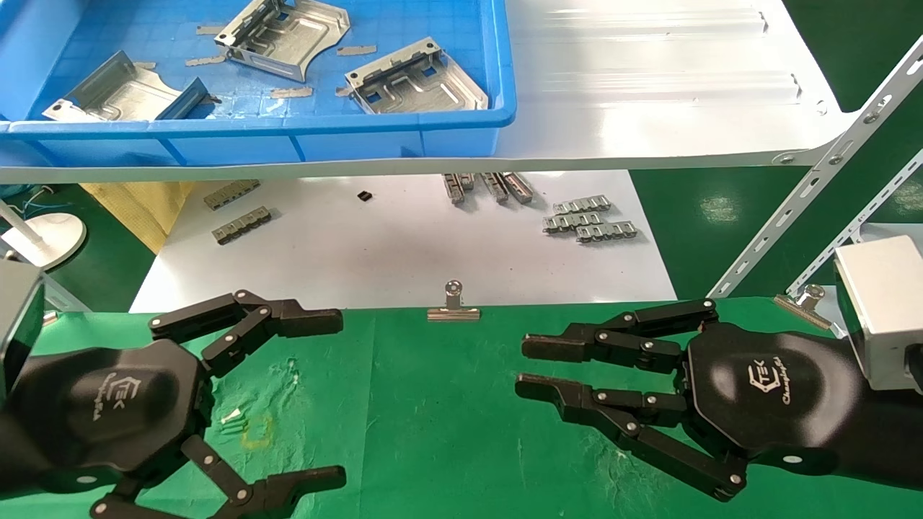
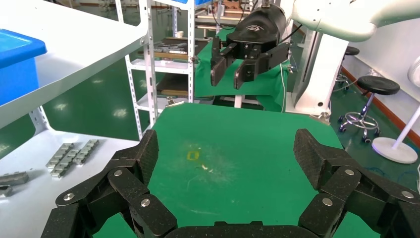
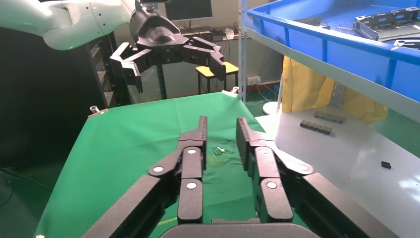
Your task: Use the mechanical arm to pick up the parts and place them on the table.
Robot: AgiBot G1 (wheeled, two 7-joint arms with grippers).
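Three silvery sheet-metal parts lie in a blue tray (image 1: 288, 128) on the upper shelf: one at the back (image 1: 285, 32), one at the right (image 1: 414, 79), one at the left (image 1: 119, 90). The green cloth table (image 1: 433, 404) lies in front, with a small yellow square outline (image 1: 258, 431) and no part on it. My left gripper (image 1: 340, 398) hovers over the cloth at the lower left, fingers spread wide and empty; it also shows in the left wrist view (image 2: 228, 153). My right gripper (image 1: 523, 366) hovers at the lower right, fingers parallel with a narrow gap, empty; it also shows in the right wrist view (image 3: 222, 126).
A glossy white shelf board (image 1: 649, 79) carries the tray and overhangs a matte white sheet (image 1: 404, 245) with grey link strips (image 1: 588, 220). Binder clips (image 1: 453, 306) hold the cloth's far edge. Slanted metal shelf braces (image 1: 815, 194) stand at the right.
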